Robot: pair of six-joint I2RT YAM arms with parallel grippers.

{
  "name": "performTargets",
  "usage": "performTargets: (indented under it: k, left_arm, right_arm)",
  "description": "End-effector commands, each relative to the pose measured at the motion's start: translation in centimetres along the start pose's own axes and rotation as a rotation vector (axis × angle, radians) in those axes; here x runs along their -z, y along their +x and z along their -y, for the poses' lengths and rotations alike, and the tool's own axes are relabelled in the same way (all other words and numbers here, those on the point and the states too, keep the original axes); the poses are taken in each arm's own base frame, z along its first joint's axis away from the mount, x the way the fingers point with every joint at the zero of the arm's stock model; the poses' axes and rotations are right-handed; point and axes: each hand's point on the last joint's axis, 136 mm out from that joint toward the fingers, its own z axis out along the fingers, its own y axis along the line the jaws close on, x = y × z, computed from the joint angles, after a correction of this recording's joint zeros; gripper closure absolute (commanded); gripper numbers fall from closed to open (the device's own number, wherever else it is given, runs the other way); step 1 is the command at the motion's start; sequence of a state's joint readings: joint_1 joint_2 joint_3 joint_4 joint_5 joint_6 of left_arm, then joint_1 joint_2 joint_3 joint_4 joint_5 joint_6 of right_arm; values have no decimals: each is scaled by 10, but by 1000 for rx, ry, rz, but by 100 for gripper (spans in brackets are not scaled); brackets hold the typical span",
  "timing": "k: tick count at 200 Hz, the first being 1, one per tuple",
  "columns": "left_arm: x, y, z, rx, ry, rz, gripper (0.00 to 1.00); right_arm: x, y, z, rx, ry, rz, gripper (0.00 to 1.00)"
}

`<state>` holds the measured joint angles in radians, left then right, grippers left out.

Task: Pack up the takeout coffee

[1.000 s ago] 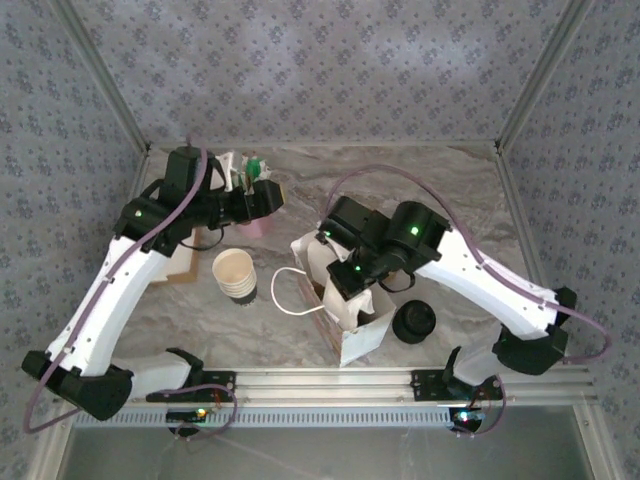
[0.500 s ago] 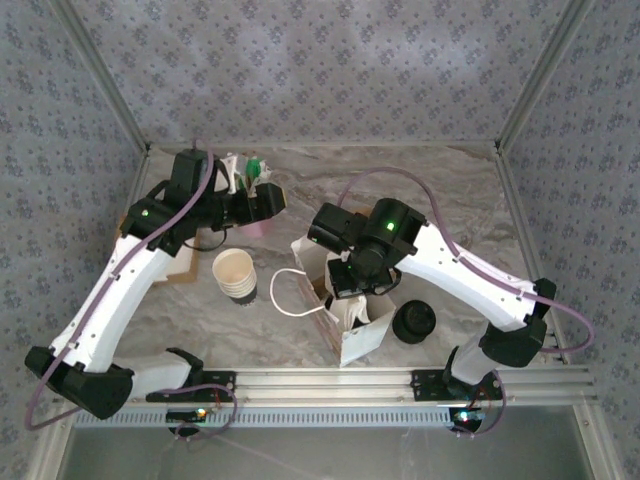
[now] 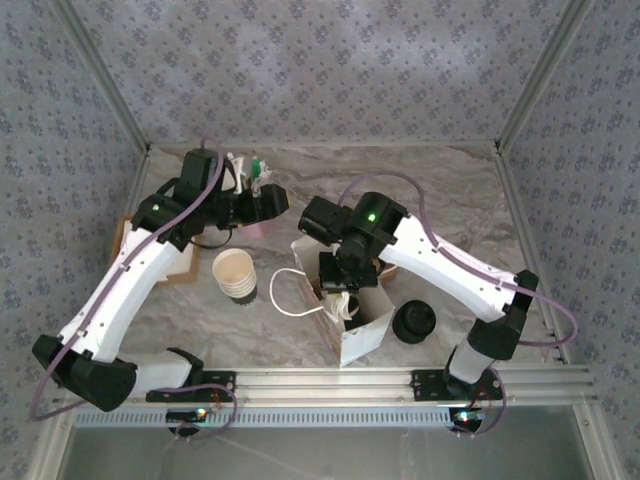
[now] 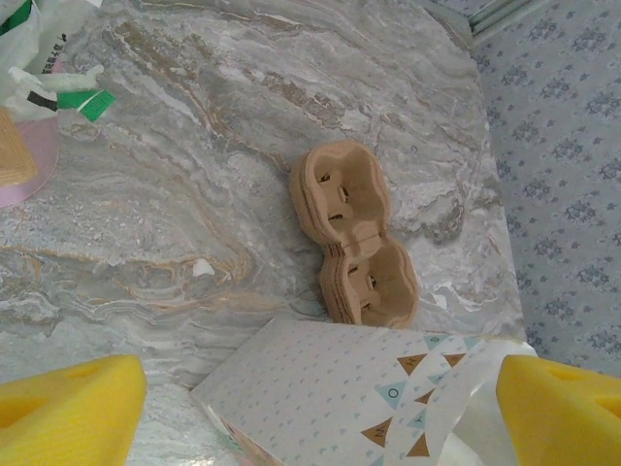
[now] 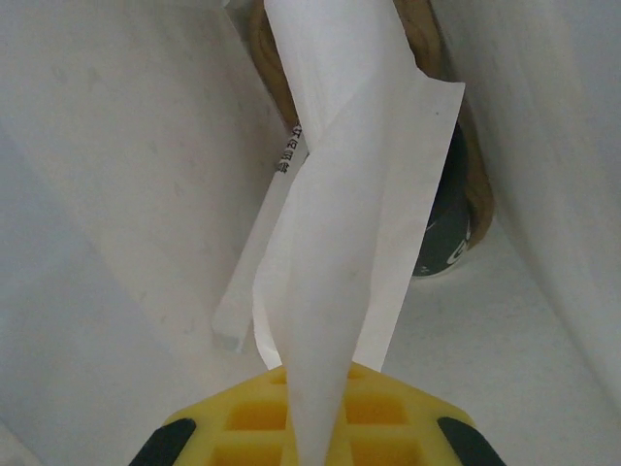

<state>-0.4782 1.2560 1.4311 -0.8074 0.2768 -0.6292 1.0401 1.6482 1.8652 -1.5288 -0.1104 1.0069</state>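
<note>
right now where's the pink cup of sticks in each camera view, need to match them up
top external: pink cup upper left of centre, just beyond the nested cups.
left wrist: pink cup at the left edge near the top, sticks above it.
shared landmark: marble table, under the cup in both.

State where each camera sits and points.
Top external: above and behind the bases, looking down on the marble table; both arms show, left gripper by the pink cup, right gripper in the white bag.
Left wrist: on the left arm, facing down across the table at a cardboard carrier; open yellow pads at the bottom.
Right wrist: looks down inside the bag; its pads pinch a white paper sheet.
Shared: top and left wrist both see the pink cup.
</note>
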Motion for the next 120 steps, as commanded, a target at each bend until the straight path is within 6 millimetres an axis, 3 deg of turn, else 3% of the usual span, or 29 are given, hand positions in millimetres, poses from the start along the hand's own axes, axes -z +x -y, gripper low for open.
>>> performTargets:
  k: [1,11,30,55,120]
  left_arm:
    - [-1,-3,8,-25,33,9,7]
    - [-1,-3,7,-23,31,8,7]
    - [-2,-3,6,-25,28,8,7]
    - [-3,-3,6,-25,25,5,7]
    - [1,-5,6,-27,18,17,7]
  right_arm:
    - [2,-3,-7,-65,-32,-19,100]
    - [1,-5,-7,-74,-35,-23,100]
    - [0,-9,-9,-74,-41,-9,79]
    - [5,-18,-6,-71,-25,38,63]
    - [23,-27,0,-57,-24,116,55]
